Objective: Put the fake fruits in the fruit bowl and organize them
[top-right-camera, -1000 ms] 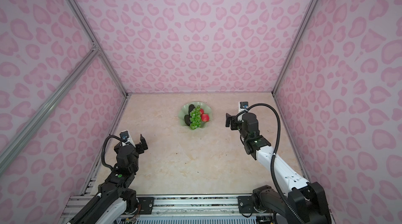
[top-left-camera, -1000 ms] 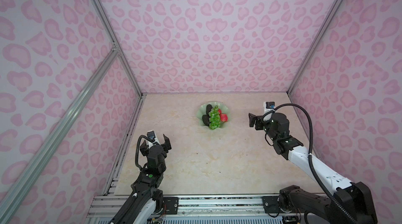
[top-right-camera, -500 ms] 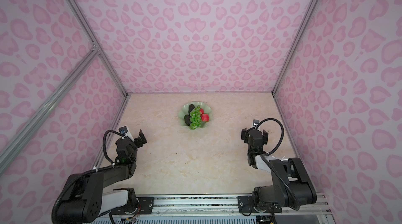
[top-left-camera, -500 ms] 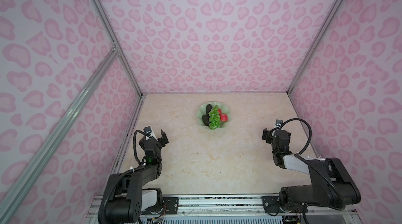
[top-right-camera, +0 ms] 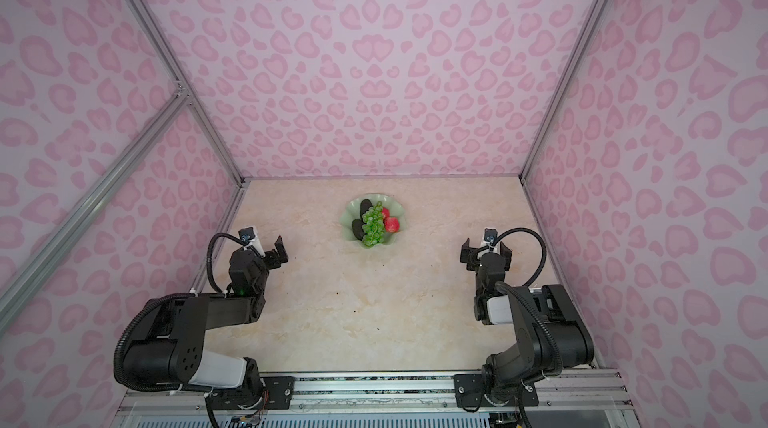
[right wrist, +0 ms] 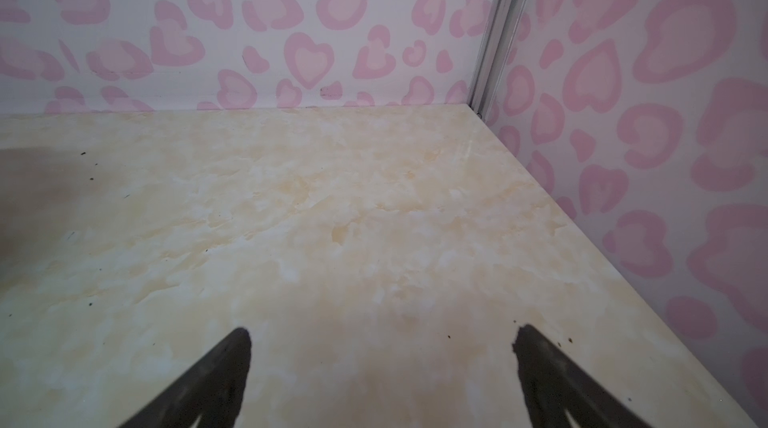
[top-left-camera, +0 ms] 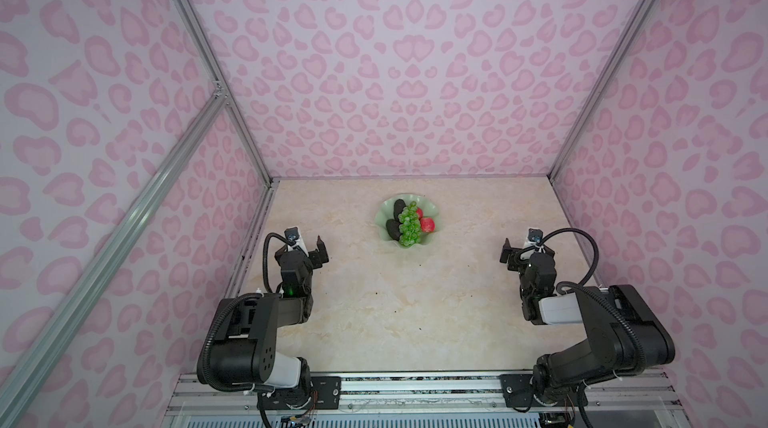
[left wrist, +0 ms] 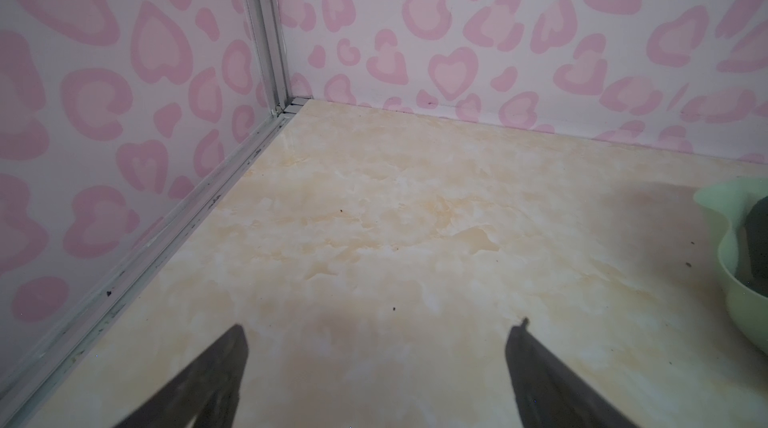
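Observation:
The mint-green fruit bowl [top-left-camera: 384,213] [top-right-camera: 351,216] stands at the back middle of the table. In it lie the fake fruits: a bunch of green grapes [top-left-camera: 408,227] [top-right-camera: 373,227], two dark avocados [top-left-camera: 392,228] left of the grapes, and two red apples [top-left-camera: 428,223] on their right. My left gripper [top-left-camera: 309,249] [top-right-camera: 270,250] [left wrist: 380,334] is open and empty, near the left wall, well short of the bowl. My right gripper [top-left-camera: 525,253] [top-right-camera: 485,253] [right wrist: 382,338] is open and empty on the right side. The left wrist view catches the bowl's edge [left wrist: 731,263] and one avocado [left wrist: 758,230].
Pink heart-patterned walls with aluminium corner posts [top-left-camera: 245,134] close in three sides of the marble-look table [top-left-camera: 407,301]. Both arms are folded back over their bases on the front rail [top-left-camera: 415,384]. Small dark specks dot the tabletop.
Both arms have folded up. The right gripper moved away from beside the bowl to the right. Both stayed open; the fruit did not move.

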### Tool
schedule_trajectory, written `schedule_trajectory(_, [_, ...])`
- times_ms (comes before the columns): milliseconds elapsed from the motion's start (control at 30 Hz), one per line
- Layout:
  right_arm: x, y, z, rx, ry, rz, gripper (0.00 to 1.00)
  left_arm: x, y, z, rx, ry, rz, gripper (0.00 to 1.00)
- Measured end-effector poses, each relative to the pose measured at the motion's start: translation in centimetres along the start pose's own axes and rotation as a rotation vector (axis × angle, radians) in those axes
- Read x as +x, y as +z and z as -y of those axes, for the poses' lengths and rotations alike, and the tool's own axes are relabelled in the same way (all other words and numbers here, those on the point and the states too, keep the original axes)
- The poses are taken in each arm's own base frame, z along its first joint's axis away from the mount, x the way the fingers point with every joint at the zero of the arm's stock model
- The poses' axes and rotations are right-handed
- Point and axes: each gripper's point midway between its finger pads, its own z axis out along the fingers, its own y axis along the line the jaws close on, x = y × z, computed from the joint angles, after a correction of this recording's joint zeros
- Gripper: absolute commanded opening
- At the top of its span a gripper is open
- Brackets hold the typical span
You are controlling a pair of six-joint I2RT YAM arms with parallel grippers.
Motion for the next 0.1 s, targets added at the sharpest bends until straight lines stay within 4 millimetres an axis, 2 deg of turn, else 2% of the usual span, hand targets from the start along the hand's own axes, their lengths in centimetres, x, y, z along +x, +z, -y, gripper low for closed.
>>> schedule_trajectory(100, [0.09, -0.02, -0.11, -0.007, -0.004, -0.005, 0.99, -0.02, 0.06, -0.03, -0.001, 0.004, -0.001, 0.98])
